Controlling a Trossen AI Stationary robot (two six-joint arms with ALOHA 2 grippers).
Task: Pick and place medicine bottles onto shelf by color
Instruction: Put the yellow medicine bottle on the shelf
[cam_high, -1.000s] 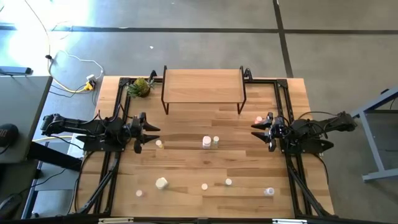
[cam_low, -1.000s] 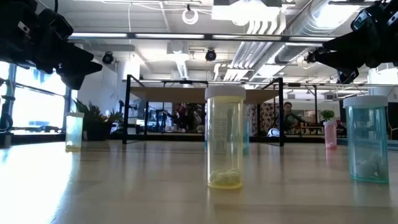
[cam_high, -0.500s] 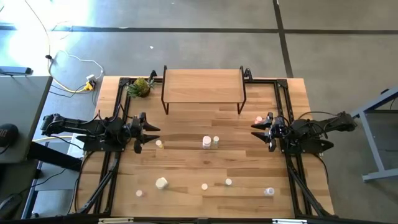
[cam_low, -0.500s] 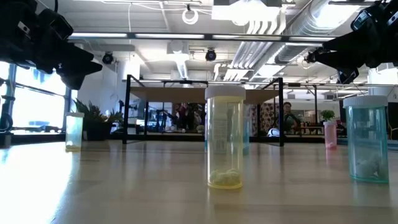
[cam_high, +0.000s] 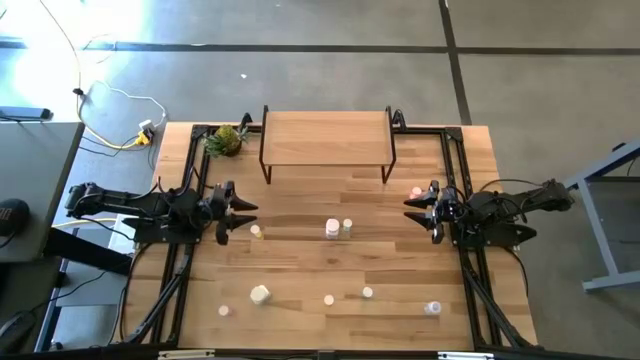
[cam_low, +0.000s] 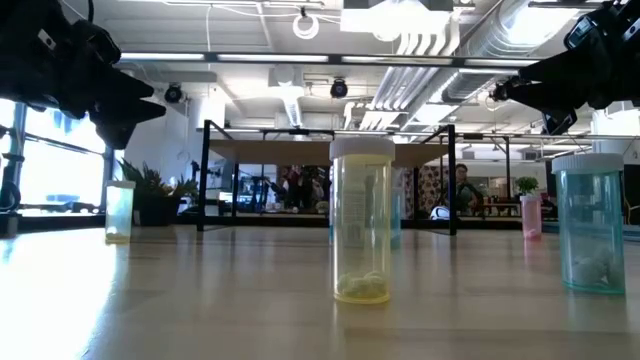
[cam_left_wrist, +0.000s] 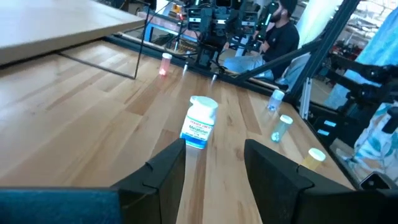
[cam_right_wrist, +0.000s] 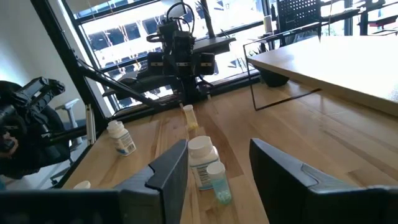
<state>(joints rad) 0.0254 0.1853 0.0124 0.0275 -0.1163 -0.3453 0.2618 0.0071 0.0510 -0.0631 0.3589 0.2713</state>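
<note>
The wooden table takes up the lower middle of the high view, and at its far edge stands the shelf, a light-wood board on thin dark legs with nothing on top of it. A green leafy plant sits just beside the shelf's left end. The left gripper hovers at the table's left side and the right gripper at its right side, both pointing inward with fingers spread apart and holding nothing. The medicine bottles are all on the tabletop, in front of the shelf: a white bottle with a blue label stands upright near the middle, touching or just beside a small teal-tinted one. A pale bottle stands near the left gripper, and a pink bottle just beside the right one. Along the near edge stand a white bottle and several smaller bottles, well apart.
</note>
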